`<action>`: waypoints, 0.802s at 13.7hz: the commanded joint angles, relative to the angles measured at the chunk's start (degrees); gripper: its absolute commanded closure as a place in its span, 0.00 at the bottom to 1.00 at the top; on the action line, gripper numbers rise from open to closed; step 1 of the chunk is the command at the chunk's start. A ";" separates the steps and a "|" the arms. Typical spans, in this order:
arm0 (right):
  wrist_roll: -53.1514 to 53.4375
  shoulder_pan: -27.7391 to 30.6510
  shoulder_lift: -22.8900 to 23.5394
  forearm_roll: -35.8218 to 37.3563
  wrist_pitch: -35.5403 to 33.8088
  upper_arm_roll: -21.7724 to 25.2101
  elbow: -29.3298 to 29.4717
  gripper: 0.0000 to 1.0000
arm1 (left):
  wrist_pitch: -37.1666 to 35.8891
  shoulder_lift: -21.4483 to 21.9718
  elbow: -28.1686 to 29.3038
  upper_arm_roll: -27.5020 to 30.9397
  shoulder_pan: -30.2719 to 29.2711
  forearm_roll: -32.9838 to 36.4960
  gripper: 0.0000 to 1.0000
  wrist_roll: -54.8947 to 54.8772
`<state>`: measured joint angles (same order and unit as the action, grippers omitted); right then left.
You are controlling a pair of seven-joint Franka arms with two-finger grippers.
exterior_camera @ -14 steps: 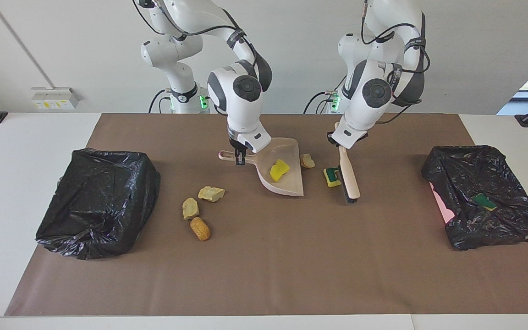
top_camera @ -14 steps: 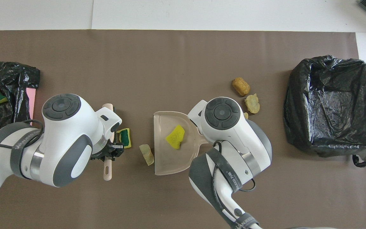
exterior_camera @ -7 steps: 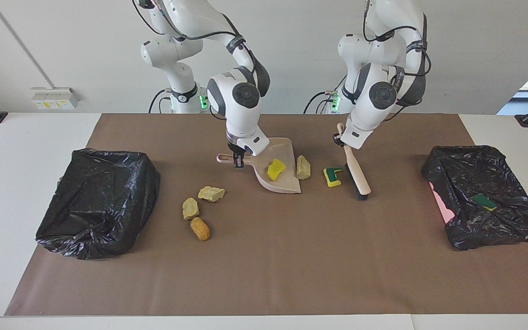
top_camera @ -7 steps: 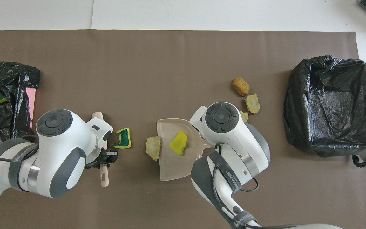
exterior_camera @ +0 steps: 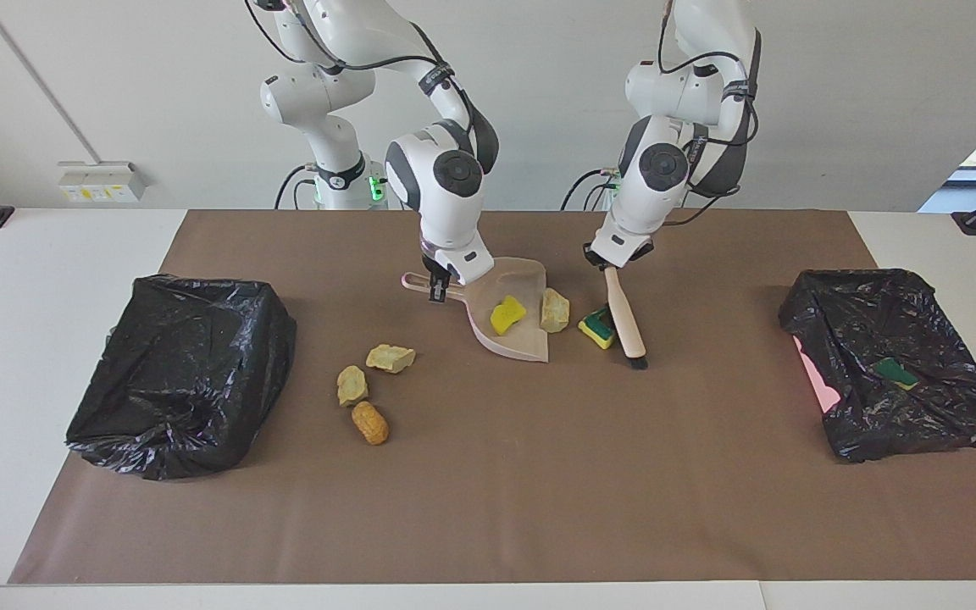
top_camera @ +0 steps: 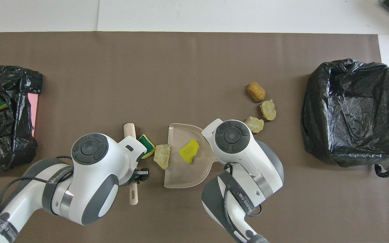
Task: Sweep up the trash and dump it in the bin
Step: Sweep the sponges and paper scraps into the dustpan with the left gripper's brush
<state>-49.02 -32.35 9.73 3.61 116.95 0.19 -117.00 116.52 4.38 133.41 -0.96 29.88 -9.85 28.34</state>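
Observation:
My right gripper (exterior_camera: 437, 286) is shut on the handle of the pinkish dustpan (exterior_camera: 526, 341), which rests on the mat. A yellow sponge bit (exterior_camera: 507, 315) lies in the pan, and a beige chunk (exterior_camera: 553, 309) sits at its mouth. My left gripper (exterior_camera: 610, 259) is shut on the beige hand brush (exterior_camera: 626, 326). The brush's head is down against the green-backed sponge (exterior_camera: 596, 328), beside the beige chunk. Two beige chunks (exterior_camera: 390, 357) (exterior_camera: 352, 385) and an orange-brown lump (exterior_camera: 369, 422) lie loose toward the right arm's end. The pan (top_camera: 181, 173) and brush (top_camera: 130, 130) also show in the overhead view.
A black-bagged bin (exterior_camera: 183, 373) stands at the right arm's end of the brown mat. A second one (exterior_camera: 920, 313) stands at the left arm's end, with a green sponge (exterior_camera: 895, 371) inside and a pink side (exterior_camera: 818, 377) showing.
My left gripper has swung the brush toward the dustpan and pushed the green-backed sponge up beside the beige chunk. The chunk now sits at the pan's mouth. The pan has shifted slightly.

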 commanded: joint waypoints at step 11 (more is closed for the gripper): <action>0.51 0.53 -1.29 0.52 2.75 -0.10 -2.89 1.00 | 2.48 -4.11 -9.66 1.13 10.47 -6.33 1.00 3.65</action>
<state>-48.66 -32.45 9.49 3.61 118.41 0.24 -118.08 119.66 1.23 125.75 -0.29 40.22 -16.14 30.31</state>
